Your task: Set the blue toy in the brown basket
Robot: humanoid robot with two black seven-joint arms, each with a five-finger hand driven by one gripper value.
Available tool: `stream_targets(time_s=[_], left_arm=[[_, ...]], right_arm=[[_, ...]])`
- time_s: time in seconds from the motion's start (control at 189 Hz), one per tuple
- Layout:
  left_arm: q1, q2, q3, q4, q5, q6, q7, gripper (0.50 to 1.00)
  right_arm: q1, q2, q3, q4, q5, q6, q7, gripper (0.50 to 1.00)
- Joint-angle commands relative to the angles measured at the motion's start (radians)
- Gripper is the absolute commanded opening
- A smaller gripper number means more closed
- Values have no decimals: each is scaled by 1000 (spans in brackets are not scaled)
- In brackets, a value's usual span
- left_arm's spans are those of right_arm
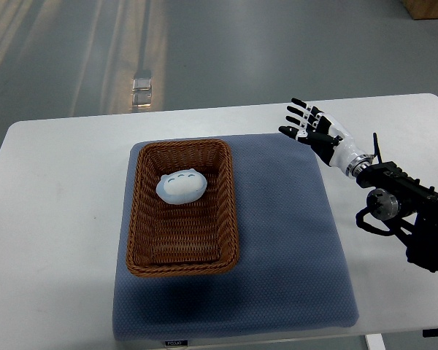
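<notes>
toy: one blue toy (182, 187) in the basket's upper half, long axis left-right
basket: one brown basket (182, 208), frame centre
right robot hand (306, 125): released, fingers spread, upper right

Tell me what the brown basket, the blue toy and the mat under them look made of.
Brown rectangular woven basket: wicker or rattan by its visible weave, slightly glossy. Pale blue rounded toy: probably soft plush or foam; smooth matte surface. Grey-blue mat: seems fabric or foam, finely dotted texture, matte.

A white table (51, 219) stands on a grey, glossy floor (277, 44) streaked with pale light at upper left; a wooden box corner (431, 7) shows at top right
</notes>
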Motion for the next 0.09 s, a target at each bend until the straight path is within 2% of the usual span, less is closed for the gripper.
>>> stream_targets(time_s=[0.0,0.085], left_arm=[[0,0,0,0,0,0,0,1000],[2,0,0,0,0,0,0,1000]], right_arm=[[-3,-1,8,2,0,16,-1,899],[-8,2,11,2,2,11,0,899]])
